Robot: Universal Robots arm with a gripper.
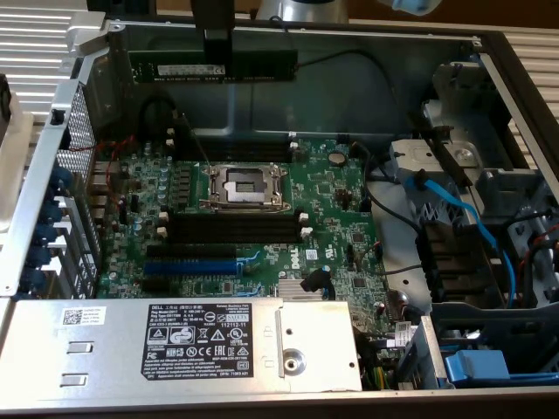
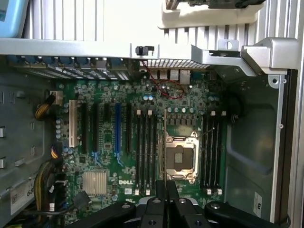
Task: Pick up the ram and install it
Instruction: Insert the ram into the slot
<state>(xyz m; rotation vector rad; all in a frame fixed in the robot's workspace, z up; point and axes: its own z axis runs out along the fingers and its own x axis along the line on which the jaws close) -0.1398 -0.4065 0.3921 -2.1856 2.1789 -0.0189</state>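
Open room is being left between the ram (image 1: 262,65) and the black memory slots (image 1: 231,229). Passage is being narrowed by the power supply (image 1: 105,349), the case wall (image 1: 74,175) and the blue cables (image 1: 463,218).

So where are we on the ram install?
Done: the ram is picked up, clamped in the tool above the open case. In hand: it hangs level over the motherboard, clear of it. Left: seating it; the black memory slots by the CPU socket sit empty.
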